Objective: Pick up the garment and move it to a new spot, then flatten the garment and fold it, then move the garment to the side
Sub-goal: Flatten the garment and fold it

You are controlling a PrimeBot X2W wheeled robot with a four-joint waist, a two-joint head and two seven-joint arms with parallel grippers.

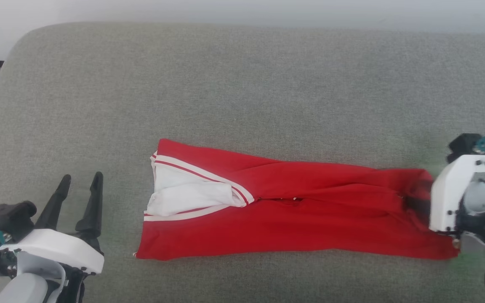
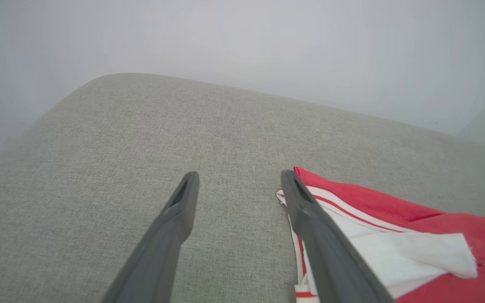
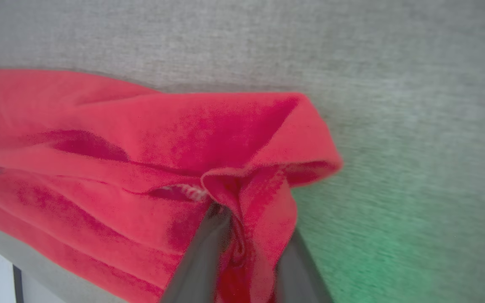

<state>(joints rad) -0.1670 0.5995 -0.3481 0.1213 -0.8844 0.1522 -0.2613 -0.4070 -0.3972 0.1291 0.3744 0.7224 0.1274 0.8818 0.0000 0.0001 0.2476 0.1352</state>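
Fingers of right gripper pinch garment end

Open cushion beyond garment; garment blocks centre-right strip

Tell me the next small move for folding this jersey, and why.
Probably close the right gripper firmly on the right end of the red jersey: a bunched fold sits between its fingers, but a firm grip is not evident. The left gripper stands open beside the collar end, apart from it.
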